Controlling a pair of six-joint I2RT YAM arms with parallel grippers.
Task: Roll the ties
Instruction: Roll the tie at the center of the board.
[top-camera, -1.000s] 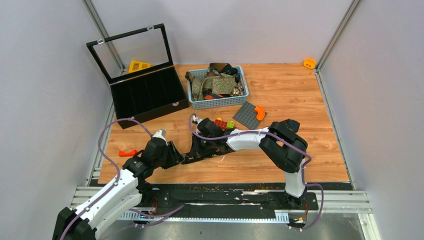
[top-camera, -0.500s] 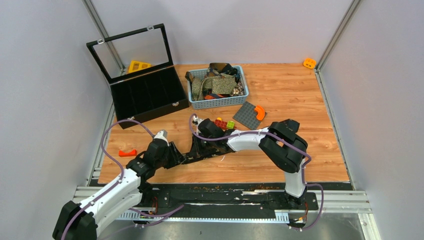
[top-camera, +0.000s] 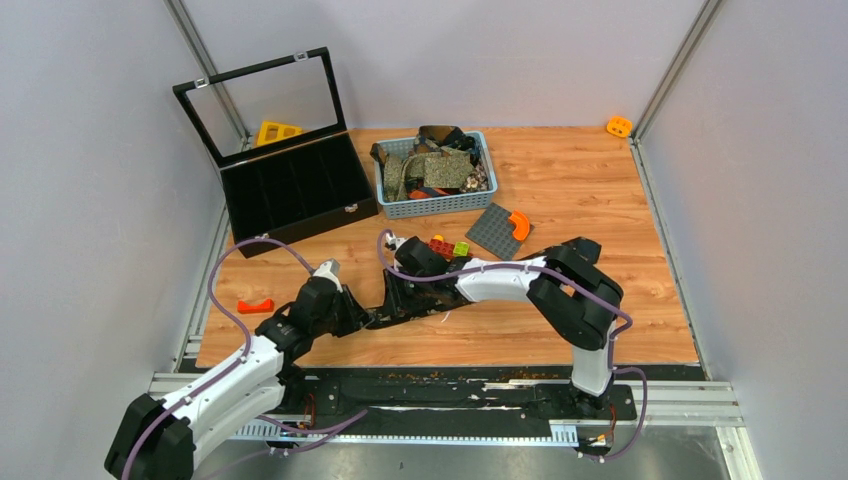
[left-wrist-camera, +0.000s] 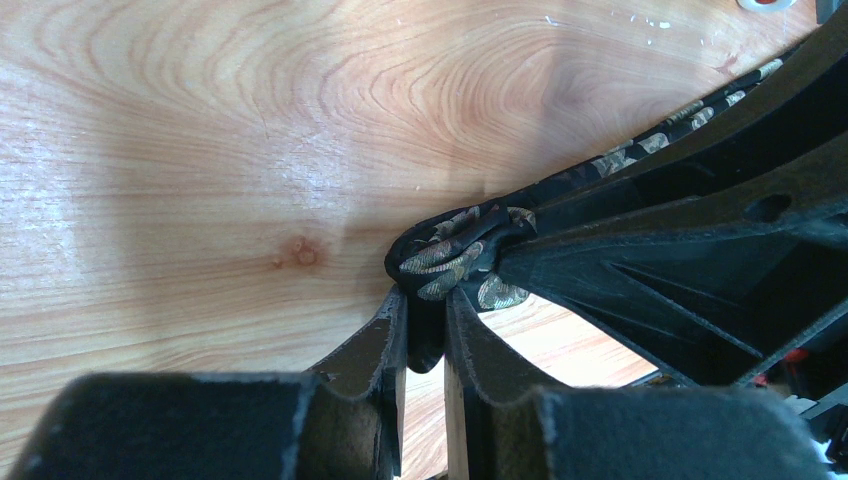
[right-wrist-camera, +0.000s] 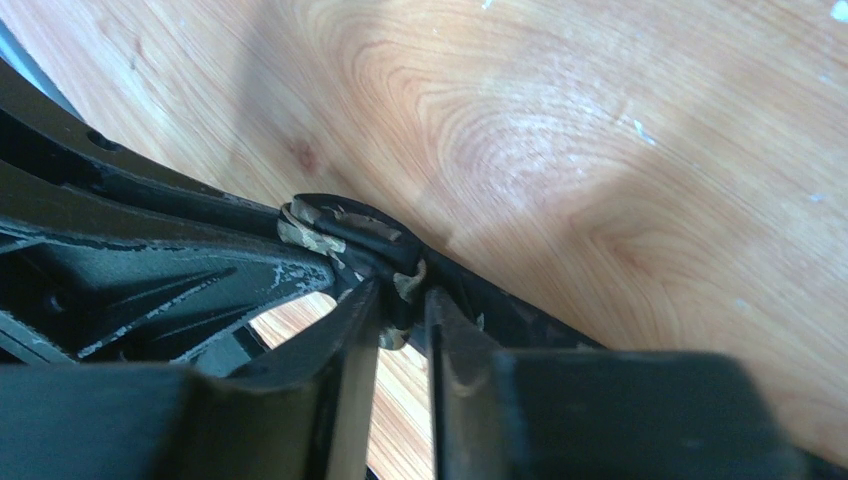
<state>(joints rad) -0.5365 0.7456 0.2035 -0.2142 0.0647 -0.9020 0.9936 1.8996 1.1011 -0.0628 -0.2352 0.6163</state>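
A black tie (top-camera: 420, 307) with a beige leaf print lies on the wooden table near its front edge, and both grippers meet at its bunched end. My left gripper (left-wrist-camera: 425, 300) is shut on a fold of the tie (left-wrist-camera: 452, 252), the fabric pinched between both fingers. From the opposite side, my right gripper (right-wrist-camera: 403, 292) holds the same tie (right-wrist-camera: 350, 225) with its jaws only slightly apart and cloth filling the gap. From above, the left gripper (top-camera: 354, 312) and right gripper (top-camera: 398, 292) sit nose to nose. More ties (top-camera: 440, 165) are heaped in the basket.
The blue-grey basket (top-camera: 434, 206) stands at the back centre, with an open black compartment box (top-camera: 295, 190) to its left. A grey studded plate (top-camera: 493, 232), an orange piece (top-camera: 519, 224) and red and green bricks (top-camera: 450, 248) lie behind the right arm. Another orange piece (top-camera: 254, 305) lies at the left.
My left gripper has slid a little toward the right gripper and closed onto the tie's end. The right gripper's jaws have eased slightly apart; the tie stays in place.
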